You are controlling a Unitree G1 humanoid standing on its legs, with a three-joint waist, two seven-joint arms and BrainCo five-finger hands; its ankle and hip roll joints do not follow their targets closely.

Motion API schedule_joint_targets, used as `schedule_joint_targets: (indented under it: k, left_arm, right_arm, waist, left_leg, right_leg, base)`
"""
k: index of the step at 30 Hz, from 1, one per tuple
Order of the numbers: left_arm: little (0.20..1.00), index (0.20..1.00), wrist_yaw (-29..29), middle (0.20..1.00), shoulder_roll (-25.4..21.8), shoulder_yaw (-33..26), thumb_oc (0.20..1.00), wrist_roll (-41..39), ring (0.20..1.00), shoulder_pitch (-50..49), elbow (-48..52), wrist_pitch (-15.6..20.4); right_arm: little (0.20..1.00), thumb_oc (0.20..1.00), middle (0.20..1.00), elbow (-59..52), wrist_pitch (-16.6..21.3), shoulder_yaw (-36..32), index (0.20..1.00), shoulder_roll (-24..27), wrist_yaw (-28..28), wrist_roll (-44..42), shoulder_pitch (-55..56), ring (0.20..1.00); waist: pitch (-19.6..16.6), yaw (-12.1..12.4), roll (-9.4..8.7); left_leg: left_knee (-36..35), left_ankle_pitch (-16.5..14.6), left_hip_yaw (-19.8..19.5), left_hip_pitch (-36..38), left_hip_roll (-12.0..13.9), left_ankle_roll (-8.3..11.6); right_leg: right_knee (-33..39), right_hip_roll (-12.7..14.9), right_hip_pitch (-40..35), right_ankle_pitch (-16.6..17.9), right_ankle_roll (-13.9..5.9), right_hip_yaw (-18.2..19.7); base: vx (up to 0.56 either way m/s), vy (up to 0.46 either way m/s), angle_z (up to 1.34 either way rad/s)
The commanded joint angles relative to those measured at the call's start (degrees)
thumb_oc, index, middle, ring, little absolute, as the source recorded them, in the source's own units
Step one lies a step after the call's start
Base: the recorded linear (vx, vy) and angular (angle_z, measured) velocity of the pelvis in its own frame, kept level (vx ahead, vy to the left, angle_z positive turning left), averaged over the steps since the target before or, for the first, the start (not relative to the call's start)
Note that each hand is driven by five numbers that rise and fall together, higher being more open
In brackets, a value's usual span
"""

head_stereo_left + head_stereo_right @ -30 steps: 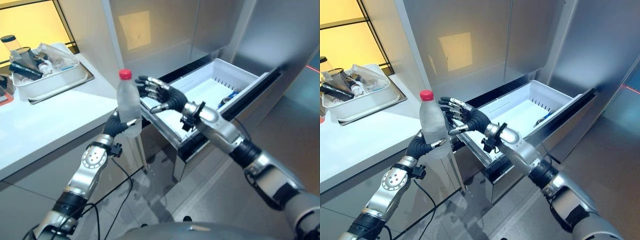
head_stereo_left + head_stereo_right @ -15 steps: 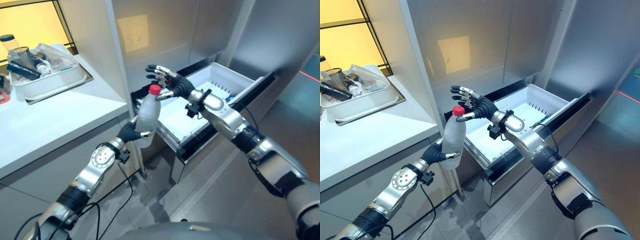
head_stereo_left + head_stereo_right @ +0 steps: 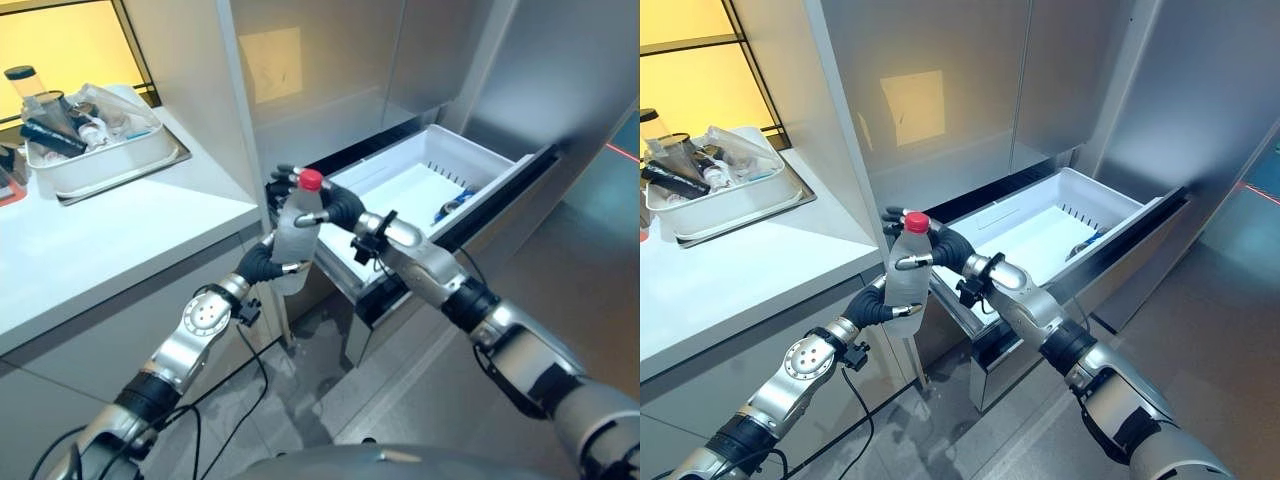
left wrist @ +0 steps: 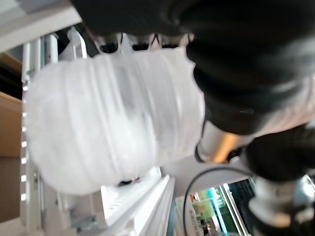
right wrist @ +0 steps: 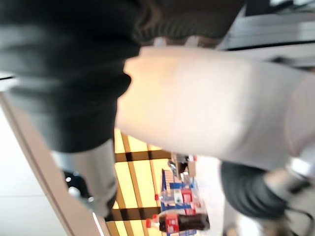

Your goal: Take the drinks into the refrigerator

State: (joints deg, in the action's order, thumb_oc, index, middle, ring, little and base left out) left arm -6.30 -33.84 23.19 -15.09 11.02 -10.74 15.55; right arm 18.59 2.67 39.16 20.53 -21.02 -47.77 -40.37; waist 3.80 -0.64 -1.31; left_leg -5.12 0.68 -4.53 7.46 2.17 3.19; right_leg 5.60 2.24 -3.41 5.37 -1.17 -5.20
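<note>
The clear plastic bottle with a red cap (image 3: 906,270) stands upright beside the open white refrigerator drawer (image 3: 1040,230), the left robot hand (image 3: 875,305) curled round its lower body and the right robot hand (image 3: 940,250) still open beside its upper part. If one lets go before the other grips firmly, I judge the bottle could tip or drop to the floor short of the drawer.

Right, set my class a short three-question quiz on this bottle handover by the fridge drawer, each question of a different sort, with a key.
1. True or false: the drawer stands open.
2. What colour is the cap of the bottle? A green, B red, C blue.
3. Which hand grips the bottle's lower part?

Key
1. True; its white inside shows.
2. B.
3. The left hand; the right hand is still open beside the bottle's upper part, just below the cap.
</note>
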Motion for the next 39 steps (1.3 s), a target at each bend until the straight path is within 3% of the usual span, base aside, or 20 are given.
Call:
schedule_joint_targets:
  k: [1,10,22,24,25,39]
  left_arm:
    - [0.2,0.2,2.28,0.2,1.04,-3.73,0.2,2.04,0.2,11.06,3.06,5.25]
    - [0.2,0.2,2.63,0.2,1.83,-4.74,0.2,3.9,0.2,11.16,2.41,4.95]
    - [0.2,0.2,3.29,0.2,2.33,-4.82,0.2,4.58,0.2,11.26,2.38,4.62]
    - [0.2,0.2,3.25,0.2,2.51,-4.59,0.2,4.46,0.2,11.44,2.43,4.6]
    - [0.2,0.2,3.39,0.2,2.63,-4.44,0.2,4.48,0.2,11.41,2.48,4.64]
    - [0.2,0.2,3.98,0.2,2.87,-4.4,0.2,5.17,0.2,12.4,1.95,4.49]
  right_arm:
    - [1.0,1.0,1.0,-6.07,0.0,3.01,1.0,-0.74,-5.96,-3.0,-4.35,1.0]
    - [1.0,1.0,1.0,-9.98,-3.63,6.02,1.0,-2.78,-8.98,-5.15,-0.75,1.0]
    - [1.0,1.0,1.0,-7.5,-3.71,6.96,1.0,-6.32,-8.11,-4.56,0.93,1.0]
    - [0.57,0.57,0.57,-7.3,-3.86,7.37,0.57,-7.18,-8.1,-4.95,0.99,0.57]
    - [0.2,0.2,0.2,-7.03,-3.98,7.57,0.2,-7.76,-8.13,-5.39,1.33,0.2]
    - [0.2,0.2,0.2,-5.57,-6.15,10.78,0.2,-10.11,-9.15,-6.97,3.69,0.2]
  waist:
    - [1.22,-1.32,-0.45]
    - [1.62,-1.34,-0.8]
    - [1.94,-1.36,-0.61]
    - [1.98,-1.34,-0.56]
    - [1.99,-1.32,-0.53]
    - [2.2,-1.24,-0.5]
  left_leg:
    - [0.34,-5.43,-1.11,2.8,-2.05,-3.13]
    - [0.58,-5.35,-1.16,2.5,-2.0,-3.24]
    - [0.67,-5.31,-1.16,2.54,-2.04,-3.31]
    - [0.63,-5.3,-1.19,2.51,-2.07,-3.33]
    - [0.64,-5.29,-1.21,2.5,-2.08,-3.36]
    - [0.62,-5.13,-1.52,2.22,-2.17,-3.4]
  right_leg:
    - [-2.28,2.28,-6.95,-8.89,-3.89,-1.21]
    - [-2.8,2.13,-6.6,-9.12,-3.75,-1.24]
    - [-2.81,2.23,-6.48,-8.9,-3.66,-0.91]
    - [-2.78,2.25,-6.47,-8.89,-3.65,-0.92]
    - [-2.79,2.25,-6.46,-8.85,-3.66,-0.93]
    - [-2.76,2.34,-6.39,-8.83,-3.7,-1.05]
  base:
    - [0.0,0.0,0.0]
    - [0.0,0.001,0.0]
    - [0.0,0.0,0.0]
    - [0.0,0.0,0.0]
    - [0.0,0.0,0.0]
    - [0.0,0.0,0.0]
